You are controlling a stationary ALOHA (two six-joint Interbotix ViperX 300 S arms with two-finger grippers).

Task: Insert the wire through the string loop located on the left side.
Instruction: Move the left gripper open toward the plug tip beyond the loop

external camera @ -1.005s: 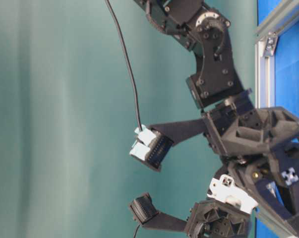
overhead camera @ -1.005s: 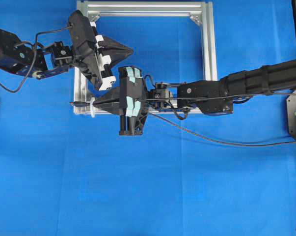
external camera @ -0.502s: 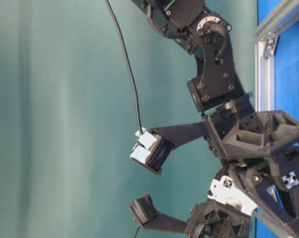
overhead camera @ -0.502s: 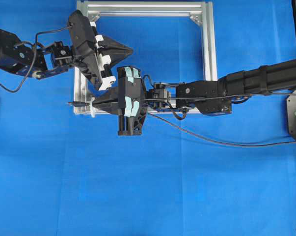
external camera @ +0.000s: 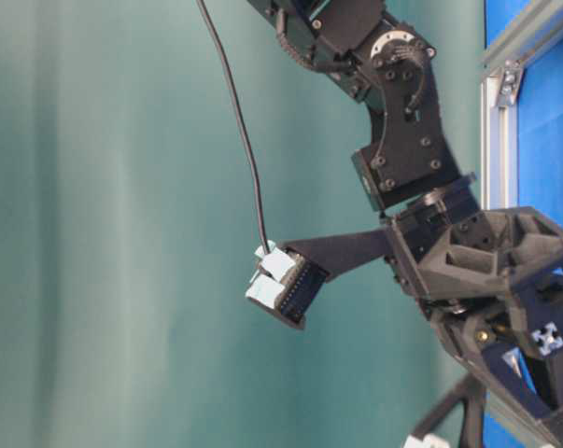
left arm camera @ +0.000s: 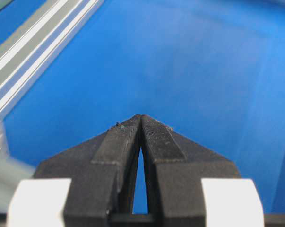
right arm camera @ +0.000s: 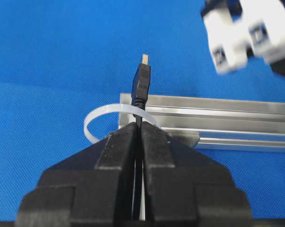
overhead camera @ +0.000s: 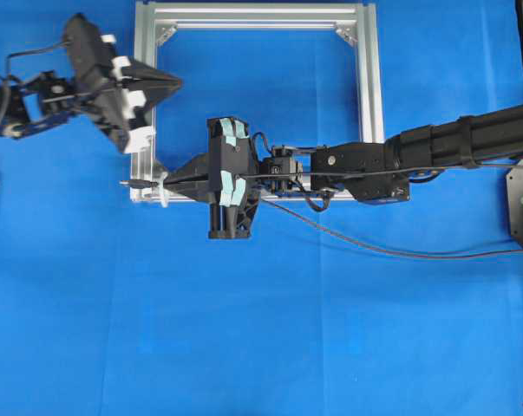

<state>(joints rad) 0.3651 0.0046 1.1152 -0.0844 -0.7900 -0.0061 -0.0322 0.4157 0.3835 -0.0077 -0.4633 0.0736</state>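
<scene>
My right gripper is shut on the wire just behind its plug. It hovers at the near left corner of the aluminium frame. In the right wrist view the plug sticks out past the fingertips, silvery tip first. There the wire crosses the far band of the white string loop. The overhead view shows the plug reaching left beyond the string loop. I cannot tell for sure whether it runs inside the ring. My left gripper is shut and empty, up by the left rail.
The wire trails right across the blue mat towards the table's edge. The frame's rail lies just behind the loop. The left gripper's white parts blur at the upper right of the right wrist view. Open mat lies in front of the frame.
The left gripper has pulled away from beside the right gripper, going left across the left rail. The right gripper crept slightly left with the plug, then held still.
</scene>
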